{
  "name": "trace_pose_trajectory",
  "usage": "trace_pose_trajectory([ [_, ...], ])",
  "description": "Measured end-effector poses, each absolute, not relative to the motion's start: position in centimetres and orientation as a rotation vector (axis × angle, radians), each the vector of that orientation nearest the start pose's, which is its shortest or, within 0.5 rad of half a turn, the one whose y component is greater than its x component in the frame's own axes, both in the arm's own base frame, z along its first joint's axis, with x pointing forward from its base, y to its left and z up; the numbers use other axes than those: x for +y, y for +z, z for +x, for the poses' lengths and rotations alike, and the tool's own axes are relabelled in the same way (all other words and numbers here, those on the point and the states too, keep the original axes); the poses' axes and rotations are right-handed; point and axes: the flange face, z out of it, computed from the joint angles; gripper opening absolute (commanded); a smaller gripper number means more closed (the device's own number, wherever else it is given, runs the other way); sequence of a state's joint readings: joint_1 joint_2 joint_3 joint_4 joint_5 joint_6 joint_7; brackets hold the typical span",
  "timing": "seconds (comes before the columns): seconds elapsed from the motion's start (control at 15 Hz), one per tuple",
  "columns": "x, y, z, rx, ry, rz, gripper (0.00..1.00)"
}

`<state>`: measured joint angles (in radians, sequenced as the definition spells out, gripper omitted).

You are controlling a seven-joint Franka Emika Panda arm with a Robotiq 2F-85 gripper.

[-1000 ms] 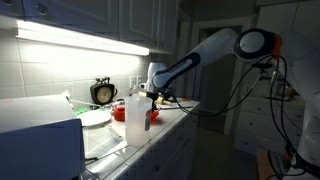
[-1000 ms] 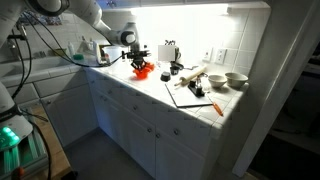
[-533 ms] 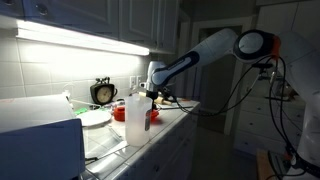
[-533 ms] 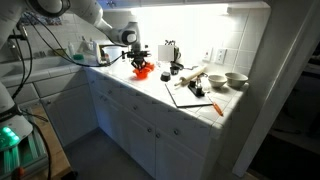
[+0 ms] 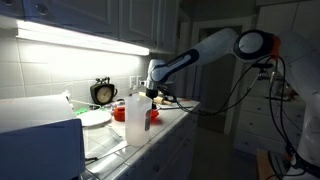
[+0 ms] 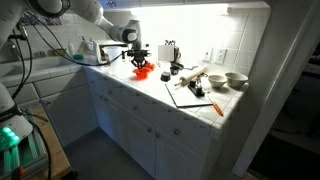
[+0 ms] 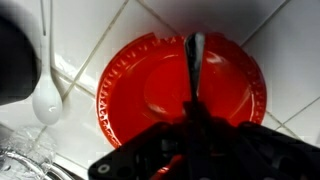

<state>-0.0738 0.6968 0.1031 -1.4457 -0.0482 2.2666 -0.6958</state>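
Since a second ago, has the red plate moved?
No. The red plate lies just as far from the board as before.

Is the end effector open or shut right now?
Shut: in the wrist view the end effector pinches a thin utensil over the red plate.

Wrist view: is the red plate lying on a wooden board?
No, the red plate lies directly on white countertop tiles, with grey grout lines running out from under it.
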Motion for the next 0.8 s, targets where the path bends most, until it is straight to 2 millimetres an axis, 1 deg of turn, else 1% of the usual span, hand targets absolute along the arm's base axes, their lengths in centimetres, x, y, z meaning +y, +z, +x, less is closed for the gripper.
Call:
trace_pose_trajectory([
  [0.33,0.2,30.1,73.7,-1.083,-0.236,-2.941,0.02],
  [0.53,0.1,31.1,73.8,-1.081,-0.258,-2.942,0.02],
  [0.8,1.0,33.1,73.5,-1.108,-0.266,-2.922,0.02],
])
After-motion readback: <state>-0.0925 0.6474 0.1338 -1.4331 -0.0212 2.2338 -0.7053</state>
